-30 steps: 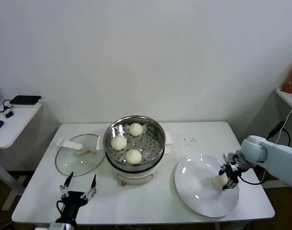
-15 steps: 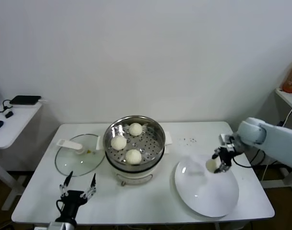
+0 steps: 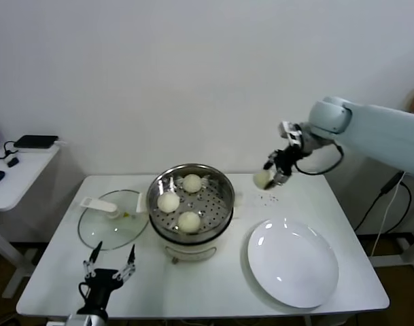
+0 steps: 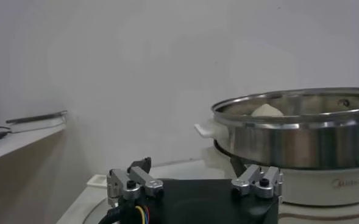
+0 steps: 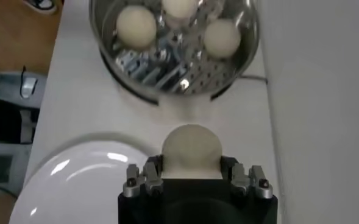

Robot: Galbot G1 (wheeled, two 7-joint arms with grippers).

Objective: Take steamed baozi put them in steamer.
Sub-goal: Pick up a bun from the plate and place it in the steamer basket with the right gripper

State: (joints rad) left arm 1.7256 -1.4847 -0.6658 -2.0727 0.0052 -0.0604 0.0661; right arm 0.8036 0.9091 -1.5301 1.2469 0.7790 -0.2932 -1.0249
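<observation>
Your right gripper [image 3: 273, 174] is clamped on one baozi [image 3: 262, 179], holding it in the air above the desk [image 3: 213, 285]. The steamer [image 3: 191, 204] sits below the gripper and off toward your left side, near but not under it. In the right wrist view the held bun [image 5: 191, 150] sits between the gripper's two fingers [image 5: 144, 178], with the steamer's perforated tray ahead of it.

Three more baozi [image 3: 189, 222] lie inside the steamer on the tray, apart from one another. The white plate [image 3: 293, 263] lies on the desk below the right gripper and nearer to you, with nothing on it.

Your left gripper [image 3: 110, 270] is parked in the air at the near edge of the desk, its fingers spread apart and holding nothing. The glass lid [image 3: 113, 225] lies flat on the desk just beyond it, beside the steamer. From the left wrist view the steamer wall [image 4: 301, 143] rises ahead of that gripper, and a pale rounded top showing over the rim is probably one of the buns, though you only see a sliver of it.
</observation>
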